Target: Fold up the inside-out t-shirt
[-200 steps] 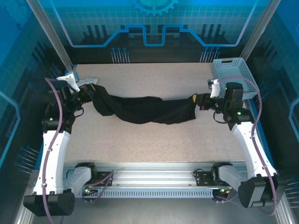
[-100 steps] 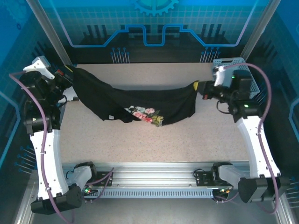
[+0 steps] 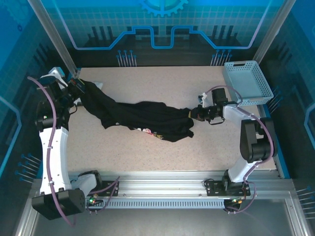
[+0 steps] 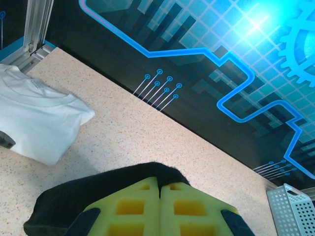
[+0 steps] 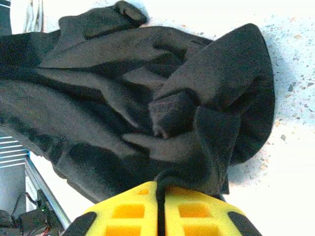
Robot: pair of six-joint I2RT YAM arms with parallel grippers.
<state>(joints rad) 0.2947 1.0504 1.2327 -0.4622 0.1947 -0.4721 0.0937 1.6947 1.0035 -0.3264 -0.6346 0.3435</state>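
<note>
The inside-out t-shirt (image 3: pixel 142 118) lies on the tabletop (image 3: pixel 147 157), strung between the left claw (image 3: pixel 78 88) and the right claw (image 3: pixel 193 113), with one end caught in each. Most of it lies heaped nearer the right claw, spilling toward the near side of it. A folded garment (image 4: pixel 37 118) rests on the tabletop just beside the left claw, on its far side. A basket (image 3: pixel 241 64) sits behind and to the right of the right claw, apart from it, at the tabletop's far right corner.
</note>
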